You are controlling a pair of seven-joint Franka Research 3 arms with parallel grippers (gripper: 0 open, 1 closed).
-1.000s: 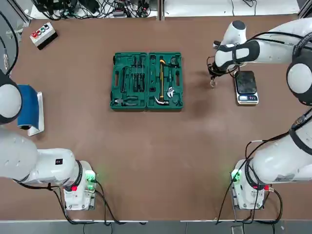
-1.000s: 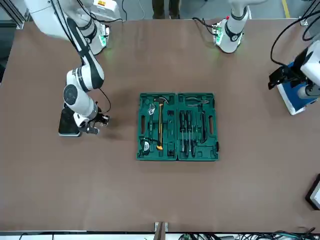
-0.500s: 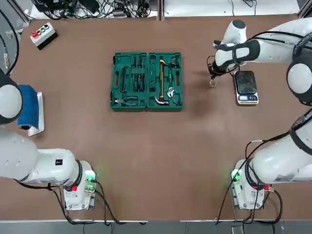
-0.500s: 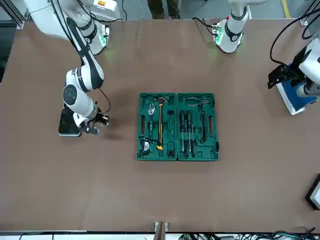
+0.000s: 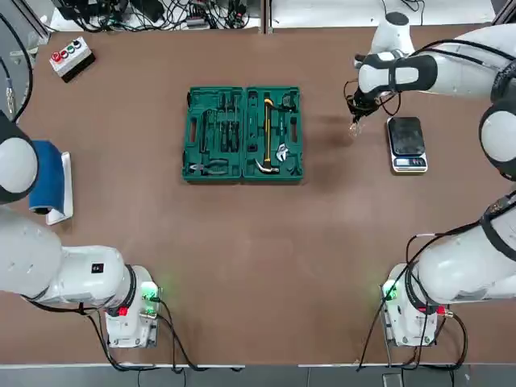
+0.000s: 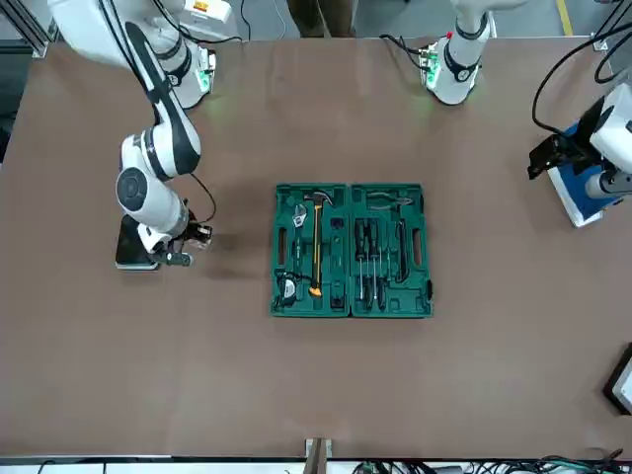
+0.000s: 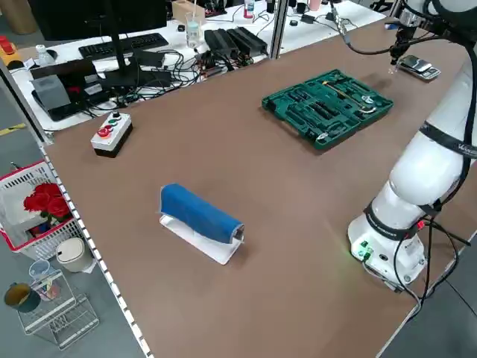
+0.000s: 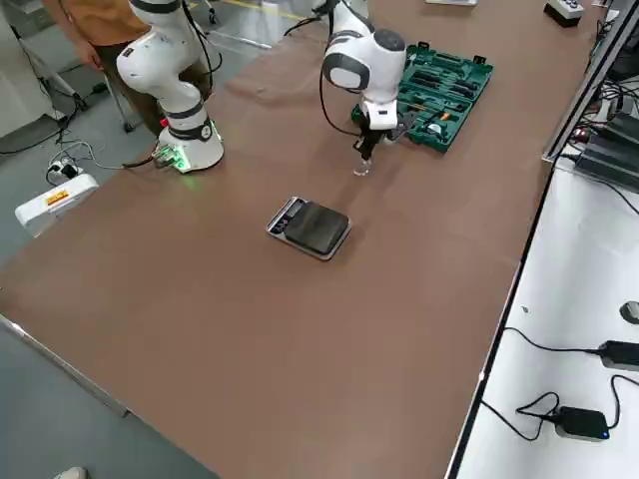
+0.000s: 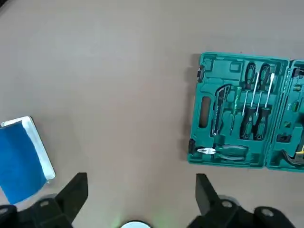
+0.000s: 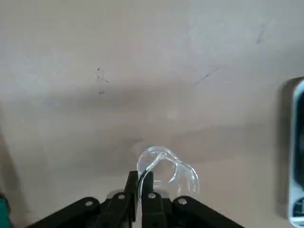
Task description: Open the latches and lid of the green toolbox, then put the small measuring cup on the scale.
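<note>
While the small measuring cup (image 10: pixel 164 167) hangs above the worktop (image 5: pixel 258 242), pinched by its rim in the right gripper (image 10: pixel 141 185) with jaws clamped together on it, the scale (image 5: pixel 406 143) lies just to its right. Left of them the green toolbox (image 5: pixel 243 134) lies open, lid (image 5: pixel 214 134) flat. At the near left, the left gripper (image 9: pixel 137 190) has its jaws wide apart.

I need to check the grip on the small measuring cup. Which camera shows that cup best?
The right wrist view: the small measuring cup fills the near field, its rim pinched by the shut right gripper. In the top, front and both side views it is only a tiny clear speck beneath that gripper. The left wrist view misses it.
</note>
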